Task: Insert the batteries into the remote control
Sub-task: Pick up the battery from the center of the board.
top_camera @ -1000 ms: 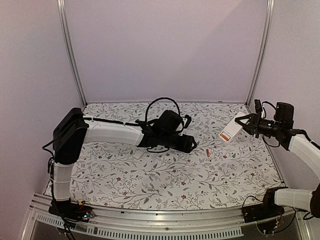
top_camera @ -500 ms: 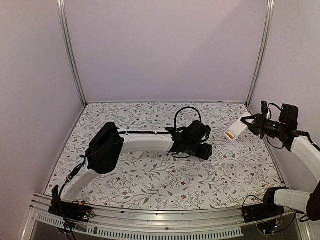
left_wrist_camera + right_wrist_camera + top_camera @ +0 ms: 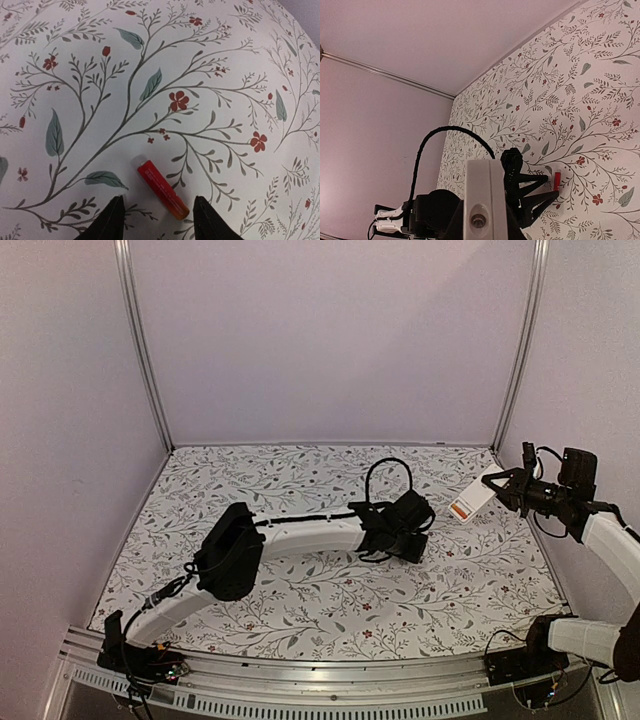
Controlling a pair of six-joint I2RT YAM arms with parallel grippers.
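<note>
One orange-red battery (image 3: 162, 190) lies on the flowered table cloth, just ahead of and between my left gripper's (image 3: 159, 220) open fingertips (image 3: 112, 217). In the top view my left gripper (image 3: 415, 545) is stretched to the centre right and hides this battery. The right wrist view shows the battery (image 3: 557, 181) at the left gripper's (image 3: 540, 187) tips. My right gripper (image 3: 503, 490) is shut on the white remote control (image 3: 470, 498), held in the air at the right with its open battery compartment showing. The remote (image 3: 487, 195) is seen end-on in the right wrist view. The second battery is already in the remote's compartment.
The table (image 3: 250, 470) is covered by a flowered cloth. Metal posts (image 3: 140, 340) stand at the back corners and a rail (image 3: 300, 672) runs along the near edge. A black cable (image 3: 385, 472) loops above the left wrist.
My left arm has swung right across the table and lowered its open gripper over the battery. My right gripper with the remote has shifted slightly right and now holds still.
</note>
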